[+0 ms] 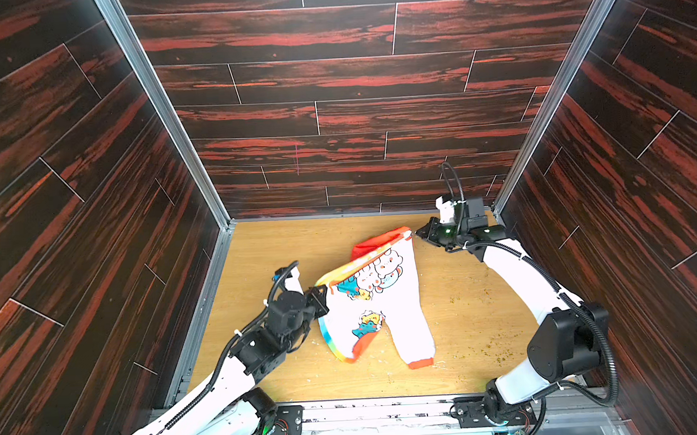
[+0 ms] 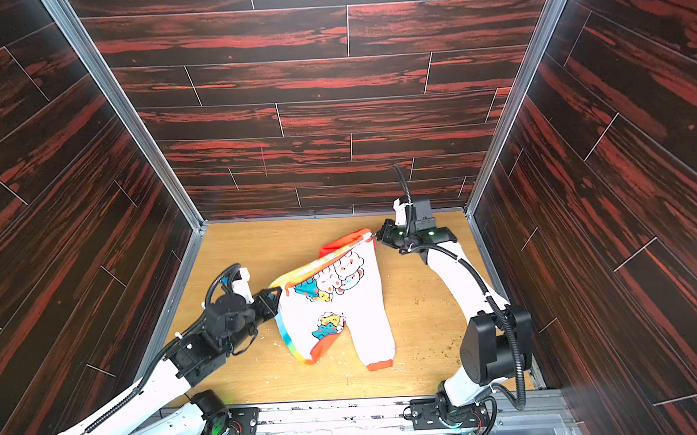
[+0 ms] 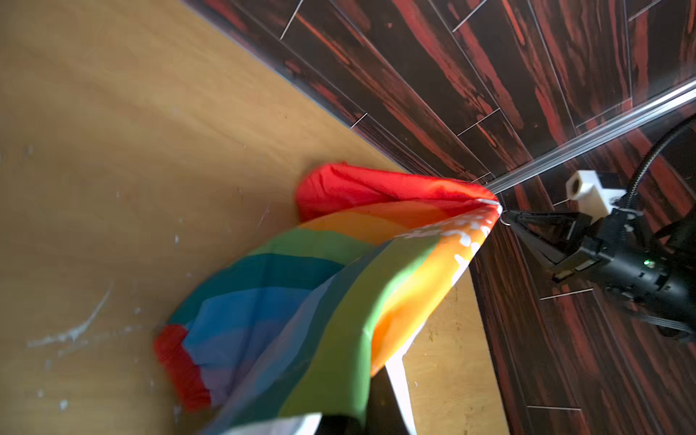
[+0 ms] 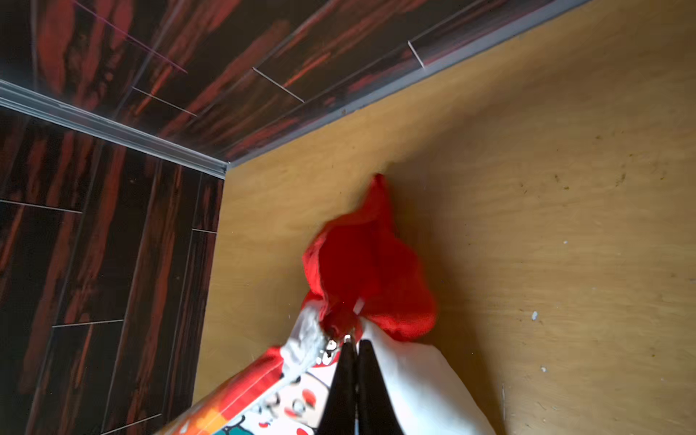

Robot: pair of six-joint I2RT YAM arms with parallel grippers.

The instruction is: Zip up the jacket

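Both top views: one jacket (image 1: 377, 306), white cartoon-animal side up, rainbow half beneath, red hood (image 1: 374, 243) at far end, stretched over table (image 1: 267, 246). Two grippers: my left gripper (image 1: 322, 295) clamped on its left edge, my right gripper (image 1: 417, 232) pinched on its collar.

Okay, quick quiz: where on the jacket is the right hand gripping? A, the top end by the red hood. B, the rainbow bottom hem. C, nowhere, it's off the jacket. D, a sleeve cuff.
A: the right hand is shut on the top edge of the jacket, right beside the red hood.
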